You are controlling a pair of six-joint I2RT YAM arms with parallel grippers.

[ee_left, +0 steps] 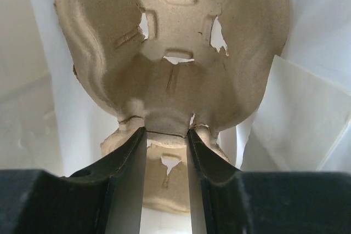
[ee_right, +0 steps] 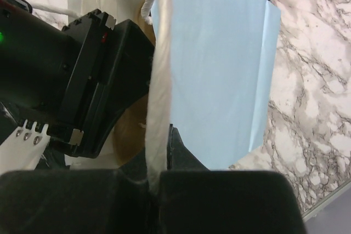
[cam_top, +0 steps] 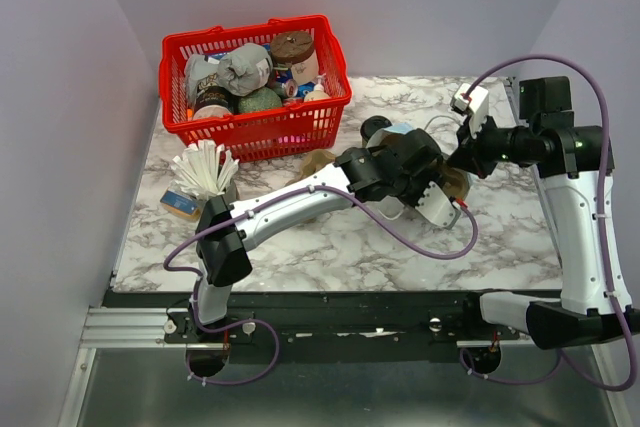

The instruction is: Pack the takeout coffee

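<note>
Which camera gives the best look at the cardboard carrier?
The left wrist view: the carrier fills the frame, its narrow middle pinched between the left gripper fingers. The top view mostly hides it behind that arm; the right wrist shows only a brown sliver.

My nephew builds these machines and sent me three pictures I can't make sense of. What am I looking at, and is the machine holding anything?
These are two robot arms bolted to the near edge of a marble table. The wide picture is shot from above and behind them. The other two come from small cameras on each wrist, looking past that arm's own fingers.

On the table stand a red basket full of odds and ends and a cup of white stirrers.

The left gripper pinches the narrow middle of a brown cardboard cup carrier, which seems to sit inside a white paper bag. The right gripper is shut on the bag's white rope handle, apparently holding it up. I can't spot the coffee cup itself.
</note>
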